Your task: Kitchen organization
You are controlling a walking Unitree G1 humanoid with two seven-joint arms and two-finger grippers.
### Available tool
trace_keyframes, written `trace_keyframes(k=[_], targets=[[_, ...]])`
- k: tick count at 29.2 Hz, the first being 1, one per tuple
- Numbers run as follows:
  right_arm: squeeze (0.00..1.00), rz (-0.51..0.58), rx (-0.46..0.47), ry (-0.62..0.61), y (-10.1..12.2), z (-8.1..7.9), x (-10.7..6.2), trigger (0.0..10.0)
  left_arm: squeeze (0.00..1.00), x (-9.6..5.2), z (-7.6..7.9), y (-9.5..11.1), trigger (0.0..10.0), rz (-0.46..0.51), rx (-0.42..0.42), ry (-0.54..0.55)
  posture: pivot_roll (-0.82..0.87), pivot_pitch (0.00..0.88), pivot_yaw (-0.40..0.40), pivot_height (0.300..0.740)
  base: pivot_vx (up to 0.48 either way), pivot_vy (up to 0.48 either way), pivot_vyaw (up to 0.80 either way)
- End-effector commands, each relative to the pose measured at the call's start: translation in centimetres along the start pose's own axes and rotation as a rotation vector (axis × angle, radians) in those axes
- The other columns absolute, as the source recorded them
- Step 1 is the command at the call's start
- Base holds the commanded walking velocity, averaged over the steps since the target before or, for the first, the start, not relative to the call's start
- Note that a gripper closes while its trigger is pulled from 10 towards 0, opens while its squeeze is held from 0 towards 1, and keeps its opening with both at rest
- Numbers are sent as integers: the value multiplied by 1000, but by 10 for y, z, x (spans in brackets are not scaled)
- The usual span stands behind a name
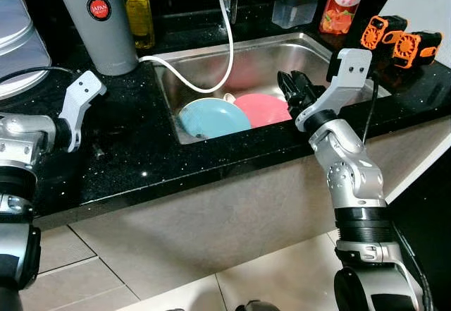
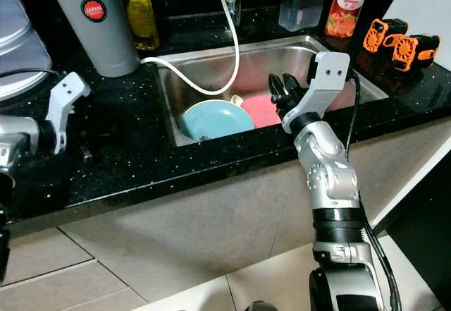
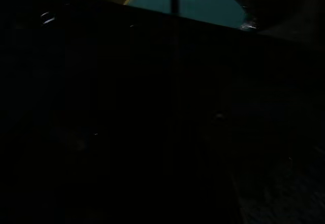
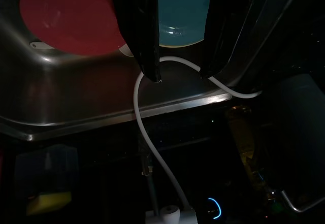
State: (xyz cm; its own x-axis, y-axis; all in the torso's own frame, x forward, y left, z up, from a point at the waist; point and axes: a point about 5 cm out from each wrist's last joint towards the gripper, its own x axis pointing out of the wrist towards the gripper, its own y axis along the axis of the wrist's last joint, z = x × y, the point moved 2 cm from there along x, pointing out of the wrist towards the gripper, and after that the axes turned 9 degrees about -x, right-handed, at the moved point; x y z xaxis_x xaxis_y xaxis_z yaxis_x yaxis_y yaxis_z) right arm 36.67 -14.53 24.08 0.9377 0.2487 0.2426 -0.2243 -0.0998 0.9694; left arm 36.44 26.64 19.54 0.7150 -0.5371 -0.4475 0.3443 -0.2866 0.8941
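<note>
Black speckled tabletop (image 1: 134,163) surrounds a steel sink (image 1: 204,61). In the sink's front part, a blue bowl (image 1: 213,117) and a pink bowl (image 1: 261,108) lie touching, mouths facing up. Right tool (image 1: 294,89) hovers just beside the pink bowl, fingers parted, holding nothing. Left tool's opening cannot be told.

Grey flask (image 1: 95,22), oil bottle (image 1: 139,8), orange clips (image 1: 400,39) on black counter (image 1: 134,149).

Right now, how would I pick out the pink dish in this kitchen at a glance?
Find the steel sink set in the black countertop. Two round dishes lie in its basin, near the front wall. The pink dish is the right one, beside the right gripper; its neighbour is a blue dish.
</note>
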Motion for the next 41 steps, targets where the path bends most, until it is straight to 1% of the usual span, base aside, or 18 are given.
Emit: trace_keyframes(k=[1,3,7,9,12,14,15,18,20,22,23,26,27,28,29,36,37,41], targets=[[0,-7,6,-2,-1,0,-2,10000,0,13,6,-33,0,-112,-95,18,91,63,-11,740,0,0,0],[0,-9,7,-2,-2,0,-2,10000,0,22,21,-26,0,-62,-119,-5,93,64,-13,740,0,0,0],[0,-11,7,0,-2,0,-2,10000,0,26,30,-23,314,-34,-110,-29,93,64,-13,740,0,0,0],[0,-11,8,3,-2,0,-1,10000,0,29,33,-15,10000,38,-80,-9,97,62,-15,740,0,0,0],[0,-8,9,7,-2,-1,0,10000,0,30,31,-1,10000,150,-55,43,97,62,-15,740,0,0,0],[0,-5,9,14,-1,-2,0,10000,0,26,31,18,10000,261,19,107,95,57,-18,740,0,0,0],[0,-5,9,14,-1,-2,0,10000,0,26,31,18,10000,261,19,107,95,57,-18,740,0,0,0],[0,-6,30,60,-1,-10,-1,10000,0,20,41,47,10000,397,155,146,94,54,-22,740,0,0,0],[0,-6,39,78,-1,-13,-1,10000,0,19,45,52,10000,418,180,149,94,54,-22,740,0,0,0],[0,-12,133,152,-1,-27,-1,10000,0,20,51,61,10000,445,231,154,95,45,-29,740,0,0,0],[0,-12,133,152,-1,-27,-1,10000,0,20,51,61,10000,445,231,154,95,45,-29,740,0,0,0],[0,-13,395,270,1,-55,-3,10000,0,25,63,71,10000,488,320,131,90,42,-30,740,0,0,0],[0,-13,395,270,1,-55,-3,10000,0,25,63,71,10000,488,320,131,90,42,-30,740,0,0,0],[0,4,547,332,7,-69,-4,10000,0,30,75,74,10000,496,361,72,88,40,-31,740,0,0,0],[0,13,595,358,10,-74,-4,10000,0,33,82,74,10000,502,375,39,88,40,-31,740,0,0,0],[0,33,682,405,17,-83,-4,10000,0,40,112,81,10000,555,414,-66,83,40,-28,740,0,0,0],[0,31,689,396,18,-83,-3,10000,0,42,125,84,10000,585,418,-106,83,40,-28,740,0,0,0],[0,25,673,369,18,-78,-2,10000,0,41,134,88,10000,621,415,-137,76,42,-23,740,0,0,0]])
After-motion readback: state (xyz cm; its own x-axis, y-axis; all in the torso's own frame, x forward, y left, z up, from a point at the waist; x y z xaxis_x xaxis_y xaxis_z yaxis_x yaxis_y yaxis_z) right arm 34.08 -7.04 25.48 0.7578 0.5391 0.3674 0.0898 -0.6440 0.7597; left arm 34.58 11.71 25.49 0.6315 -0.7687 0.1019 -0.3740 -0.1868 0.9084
